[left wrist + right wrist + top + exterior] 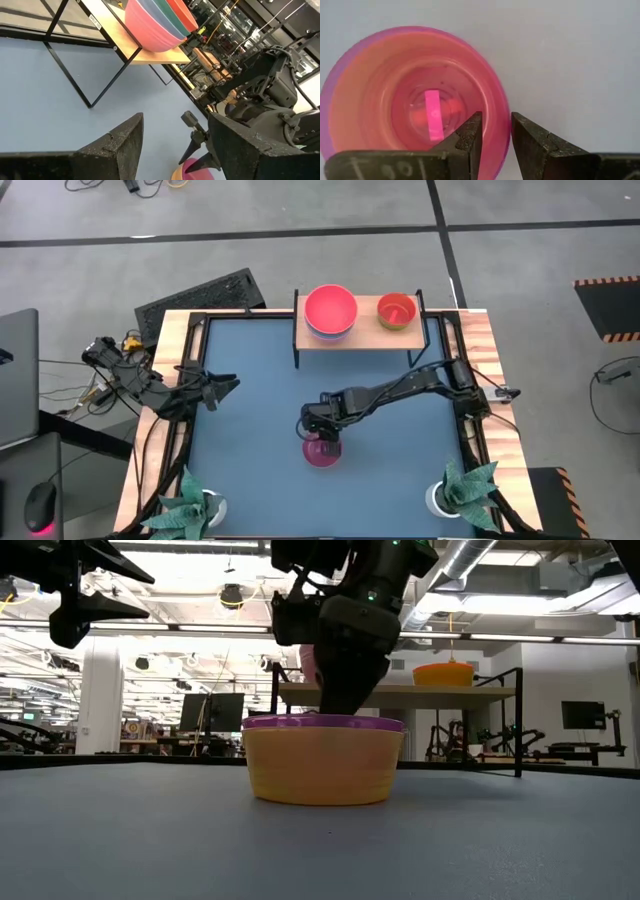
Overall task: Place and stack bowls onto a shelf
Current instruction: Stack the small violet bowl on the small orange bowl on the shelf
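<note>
A small bowl, magenta inside and at the rim and yellow-orange outside, stands upright on its base near the middle of the blue table. Whether it is one bowl or two nested, I cannot tell. My right gripper is over its far rim, closing on it. On the shelf at the table's far edge sit a stack of large bowls, pink on top, and a small bowl. My left gripper waits open at the left side. My right gripper is closing on the small bowl's rim, on the bowl's far side. One finger is inside the bowl and the other finger is outside the wall. The fingers come from above, pointing down. The bowl stands upright with its base on the table.
Two white pots with green plants stand at the near corners. The shelf's black legs stand on the table's far part. Wooden edging frames the blue surface. A black mat lies beyond the far left corner.
</note>
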Motion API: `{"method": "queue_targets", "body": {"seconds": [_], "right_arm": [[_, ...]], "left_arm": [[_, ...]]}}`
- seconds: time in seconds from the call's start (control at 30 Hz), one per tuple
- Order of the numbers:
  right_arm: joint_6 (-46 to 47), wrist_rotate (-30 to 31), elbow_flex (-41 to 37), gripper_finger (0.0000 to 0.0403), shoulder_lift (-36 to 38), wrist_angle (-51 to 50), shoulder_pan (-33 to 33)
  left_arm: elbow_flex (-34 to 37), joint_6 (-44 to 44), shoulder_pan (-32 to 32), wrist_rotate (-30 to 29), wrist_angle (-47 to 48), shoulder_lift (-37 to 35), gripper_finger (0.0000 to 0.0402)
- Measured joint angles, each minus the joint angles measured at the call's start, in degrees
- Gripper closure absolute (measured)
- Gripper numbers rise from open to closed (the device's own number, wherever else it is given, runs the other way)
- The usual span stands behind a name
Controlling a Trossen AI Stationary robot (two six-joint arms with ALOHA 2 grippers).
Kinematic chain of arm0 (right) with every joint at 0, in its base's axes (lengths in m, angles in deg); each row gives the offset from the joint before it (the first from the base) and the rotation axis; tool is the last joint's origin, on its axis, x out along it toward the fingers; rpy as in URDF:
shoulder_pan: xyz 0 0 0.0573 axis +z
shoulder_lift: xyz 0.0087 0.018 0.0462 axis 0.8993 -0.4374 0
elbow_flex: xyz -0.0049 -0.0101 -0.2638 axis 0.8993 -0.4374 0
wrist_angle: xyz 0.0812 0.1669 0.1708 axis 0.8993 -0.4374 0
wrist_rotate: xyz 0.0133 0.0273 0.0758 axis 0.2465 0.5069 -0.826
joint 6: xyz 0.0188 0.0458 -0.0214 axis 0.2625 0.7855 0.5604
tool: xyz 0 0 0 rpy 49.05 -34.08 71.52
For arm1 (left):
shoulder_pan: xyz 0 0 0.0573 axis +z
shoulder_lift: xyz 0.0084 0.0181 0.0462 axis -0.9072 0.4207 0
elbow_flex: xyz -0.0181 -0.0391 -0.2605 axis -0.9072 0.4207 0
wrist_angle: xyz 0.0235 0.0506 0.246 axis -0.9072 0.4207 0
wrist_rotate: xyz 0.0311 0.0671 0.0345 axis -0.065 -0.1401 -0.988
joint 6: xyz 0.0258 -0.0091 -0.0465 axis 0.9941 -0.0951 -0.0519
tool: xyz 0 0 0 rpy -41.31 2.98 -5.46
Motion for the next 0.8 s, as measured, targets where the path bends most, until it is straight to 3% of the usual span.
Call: {"method": "queue_targets", "body": {"seconds": [0.8], "right_arm": [[-0.4,2.8,2.3,0.0296,0.3,-5.8,0.1]], "left_arm": [[0.0,-0.4,0.0,0.0,0.0,0.0,0.0193]]}}
